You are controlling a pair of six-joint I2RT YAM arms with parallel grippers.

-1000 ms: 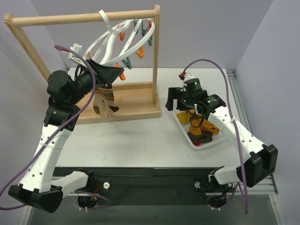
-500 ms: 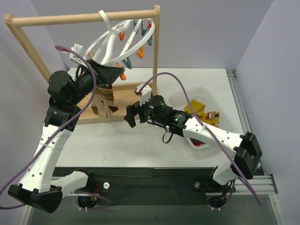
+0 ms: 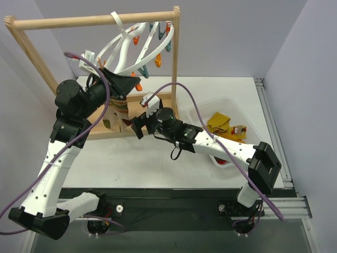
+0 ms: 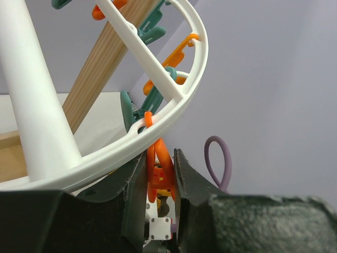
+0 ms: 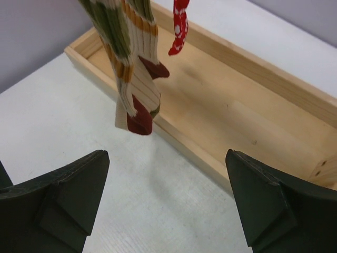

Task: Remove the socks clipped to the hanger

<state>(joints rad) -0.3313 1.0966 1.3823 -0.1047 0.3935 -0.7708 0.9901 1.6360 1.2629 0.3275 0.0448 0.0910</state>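
Inside basket [image 3: 240,107], yellow socks [image 3: 218,122]

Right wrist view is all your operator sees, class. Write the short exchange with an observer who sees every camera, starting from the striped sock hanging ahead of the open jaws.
Operator: What holds up the striped sock in front of me?
Observer: It hangs from the white hanger, which is hooked over the wooden rack.
Operator: Is the other arm doing anything up there?
Observer: Yes, the left arm's jaws are pinching an orange clip on the hanger's ring.
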